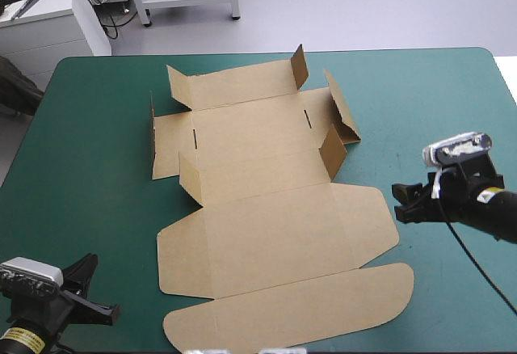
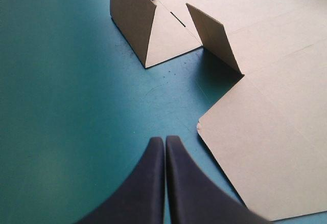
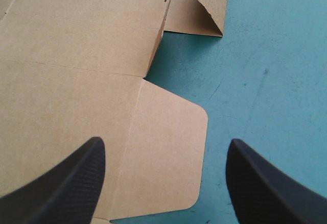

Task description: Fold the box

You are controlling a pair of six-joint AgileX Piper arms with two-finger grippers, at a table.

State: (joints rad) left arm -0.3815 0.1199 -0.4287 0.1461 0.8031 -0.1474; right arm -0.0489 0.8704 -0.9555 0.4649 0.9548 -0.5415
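1. Nearest the viewer, at the table's near left corner, the left gripper (image 2: 164, 141) is pressing its two black fingers together into one pointed arch. It is holding nothing and pointing over bare cover toward the box's left edge.
2. The table (image 1: 89, 176), under a teal-green cover, is filling most of the high view.
3. The box (image 1: 266, 217), a cut sheet of brown board, is lying mostly flat across the table's middle.
4. Its long, rounded lid flap (image 1: 291, 313) is lying flat at the near end.
5. The right gripper (image 3: 166, 142) is hanging at the box's right edge, fingers spread wide and empty, one over the rounded side flap (image 3: 168, 152), the other over bare cover.
6. Small corner flaps (image 1: 333, 150) are standing upright around the far panels.
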